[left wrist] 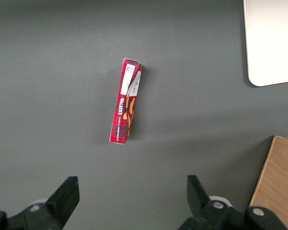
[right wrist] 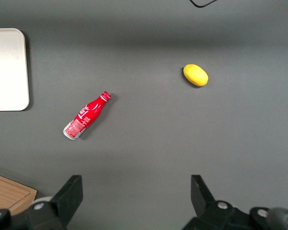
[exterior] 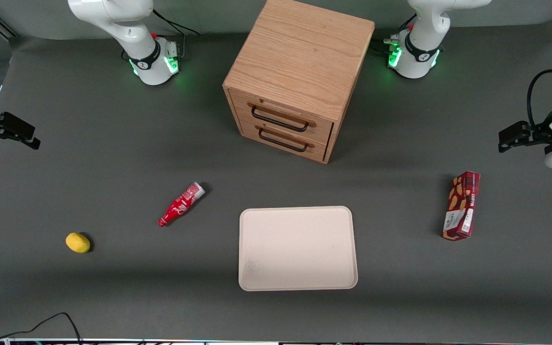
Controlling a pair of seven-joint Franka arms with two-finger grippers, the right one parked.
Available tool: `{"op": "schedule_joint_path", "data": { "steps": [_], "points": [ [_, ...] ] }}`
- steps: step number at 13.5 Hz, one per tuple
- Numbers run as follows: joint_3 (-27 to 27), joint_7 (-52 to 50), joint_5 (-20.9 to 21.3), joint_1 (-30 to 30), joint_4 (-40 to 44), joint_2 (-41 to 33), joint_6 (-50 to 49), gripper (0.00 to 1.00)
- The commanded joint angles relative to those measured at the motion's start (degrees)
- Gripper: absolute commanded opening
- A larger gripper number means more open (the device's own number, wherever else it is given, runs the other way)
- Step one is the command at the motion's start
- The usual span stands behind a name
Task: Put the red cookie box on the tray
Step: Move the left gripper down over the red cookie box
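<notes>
- While the red cookie box [exterior: 462,206] lies flat on the grey table [exterior: 113,158] toward the working arm's end, the gripper [exterior: 508,139] hangs above the table near it, holding nothing.
- Seen from the front, the gripper sits at about one o'clock from the box, farther from the camera and clear of it.
- From the left wrist camera, the two black fingers [left wrist: 65,194] stand wide apart, and the box [left wrist: 126,101] lies at roughly twelve o'clock from the gap between them, well short of either tip.
- Its long axis runs nearly straight away from the gripper [left wrist: 133,194], leaning slightly, with the white label patches at the end farther from the fingers.
- Beige and bare, the tray [exterior: 297,248] lies well apart from the box, at about eight o'clock from it in the front view, nearer that camera.
- A wooden drawer cabinet [exterior: 300,76] stands at twelve o'clock from the tray, farther from the front camera.
- Toward the parked arm's end lie a small red bottle [exterior: 180,204] and, nearer the camera, a yellow lemon-like fruit [exterior: 77,242].
</notes>
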Motion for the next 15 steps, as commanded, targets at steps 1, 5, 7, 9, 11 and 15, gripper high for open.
{"op": "schedule_joint_path", "data": {
  "steps": [1, 5, 7, 9, 11, 15],
  "points": [
    [0.22, -1.06, -0.07, -0.24, 2.25, 1.05, -1.58, 1.0],
    [0.39, -1.15, 0.19, 0.11, 1.73, 1.22, -0.62, 1.0],
    [0.3, -0.97, 1.42, 0.02, 0.68, 2.62, 0.69, 1.0],
    [0.3, 1.56, 1.43, 0.28, -5.09, 2.72, 6.9, 1.0],
    [0.48, 1.92, 1.43, 0.81, -13.26, 2.19, 16.47, 1.0],
    [0.39, 5.33, 1.43, 1.95, -24.02, 4.81, 34.51, 1.0]
  ]
}}
